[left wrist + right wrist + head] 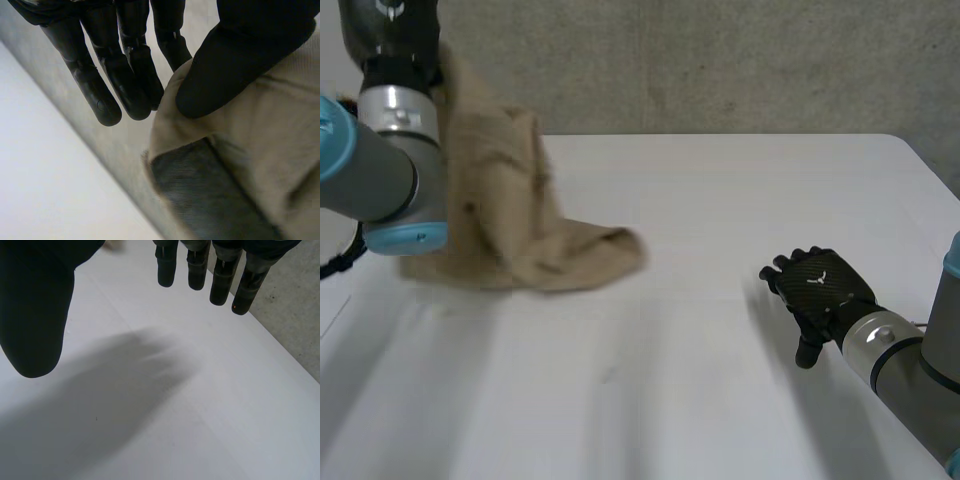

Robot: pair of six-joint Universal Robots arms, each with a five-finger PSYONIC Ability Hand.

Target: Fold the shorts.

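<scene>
Head view, one shorts (525,235), one right hand (820,287)

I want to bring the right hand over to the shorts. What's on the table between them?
Nothing. In the head view, the stretch of white table between the right hand and the trailing end of the shorts is bare.

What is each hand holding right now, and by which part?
The left hand pinches the beige shorts at an edge, under its thumb. The right hand holds nothing.
</scene>
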